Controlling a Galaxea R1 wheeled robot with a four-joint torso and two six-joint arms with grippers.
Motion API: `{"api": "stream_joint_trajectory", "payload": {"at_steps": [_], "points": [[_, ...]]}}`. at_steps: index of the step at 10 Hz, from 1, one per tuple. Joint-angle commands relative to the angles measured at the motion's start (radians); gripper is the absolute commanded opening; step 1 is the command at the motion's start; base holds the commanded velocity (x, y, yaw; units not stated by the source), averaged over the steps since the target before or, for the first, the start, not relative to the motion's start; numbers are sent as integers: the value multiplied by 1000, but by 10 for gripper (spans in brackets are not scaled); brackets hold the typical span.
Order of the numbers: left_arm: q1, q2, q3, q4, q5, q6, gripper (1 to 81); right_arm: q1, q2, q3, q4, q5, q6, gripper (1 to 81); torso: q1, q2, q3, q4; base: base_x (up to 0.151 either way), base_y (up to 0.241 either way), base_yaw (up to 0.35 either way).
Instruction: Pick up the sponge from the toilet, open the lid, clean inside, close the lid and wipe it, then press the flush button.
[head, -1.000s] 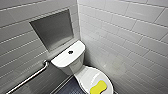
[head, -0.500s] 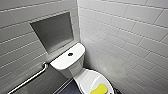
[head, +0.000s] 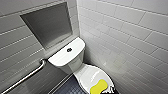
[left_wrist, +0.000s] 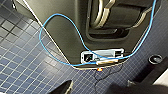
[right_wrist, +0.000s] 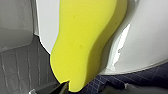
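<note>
The white toilet (head: 75, 62) stands in the corner with its lid (head: 88, 73) shut. The yellow sponge (head: 98, 87) lies flat on the front of the lid. The dark flush button (head: 69, 49) sits in the middle of the tank top. Seen from the right wrist, the sponge (right_wrist: 85, 42) looms large on the white lid (right_wrist: 150, 37). My right gripper (right_wrist: 93, 88) is open just in front of the sponge's near end, with one dark fingertip (right_wrist: 62, 87) beside it. My left gripper (left_wrist: 95, 88) hangs open over the floor with nothing in it.
A metal grab bar (head: 25, 77) runs along the tiled wall left of the toilet. Above the tank is a grey wall niche (head: 48, 25). The right wall (head: 130, 37) is close to the bowl. The floor (left_wrist: 25, 62) has dark blue tiles, and a blue cable (left_wrist: 62, 16) hangs from my base.
</note>
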Motion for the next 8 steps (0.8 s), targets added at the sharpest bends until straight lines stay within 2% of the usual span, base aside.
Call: {"api": "stream_joint_trajectory", "payload": {"at_steps": [1,5,6,8], "points": [[34,-6,5,-3,80,8,811,145,-4,12,44,-89,8,811,0,0,1,0,0,0,0],[34,-7,5,-6,80,8,811,185,45,-43,119,-91,8,811,0,0,-10,0,0,0,0],[34,-6,5,-6,80,8,811,189,59,-72,161,-106,8,811,1,0,-10,0,0,0,0],[34,-6,5,-6,79,8,811,193,88,-113,184,-152,11,811,1,0,-10,0,0,0,0]]}}
